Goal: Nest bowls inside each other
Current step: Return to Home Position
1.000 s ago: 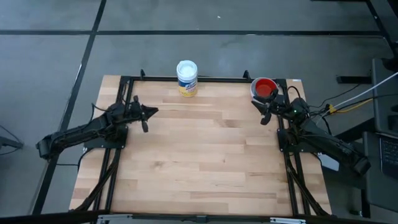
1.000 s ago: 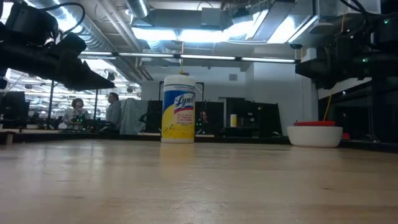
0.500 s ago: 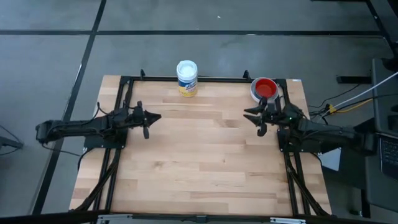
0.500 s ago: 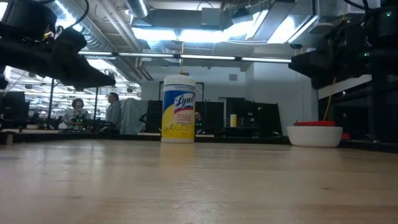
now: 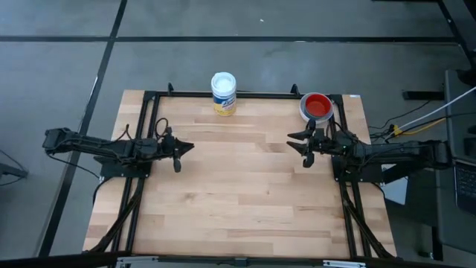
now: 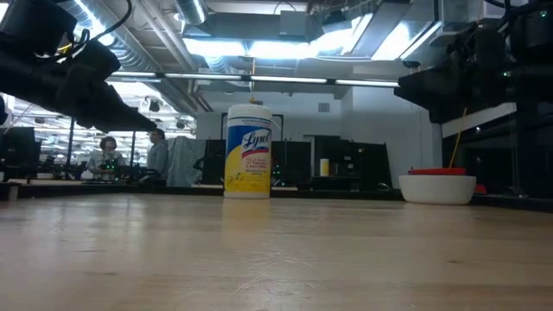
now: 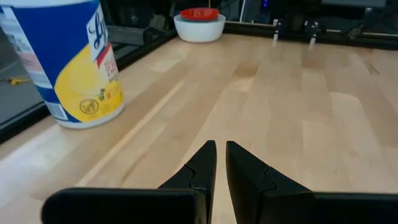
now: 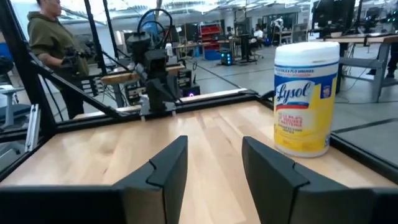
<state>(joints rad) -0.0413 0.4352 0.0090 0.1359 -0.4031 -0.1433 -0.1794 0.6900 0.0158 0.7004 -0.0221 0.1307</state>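
Observation:
A red bowl sits nested in a white bowl at the table's far right corner; the left wrist view shows the stack far off. No other bowls show. My left gripper hovers over the left side of the table, shut and holding nothing, and points toward the table's middle. My right gripper hovers at the right side, a little nearer than the bowl stack. It is open and holds nothing, and it faces the left gripper.
A white wipes canister with a yellow label stands upright at the far edge, left of middle. A black frame runs along the table's edges. A person stands beyond the table. Bare wood lies between the two grippers.
Both arms have swung round from slanting toward the far edge to pointing straight at the table's middle. My right gripper has drawn away from the bowl stack toward the near edge and the middle. My left gripper has shifted slightly toward the near edge. The bowls have stayed put.

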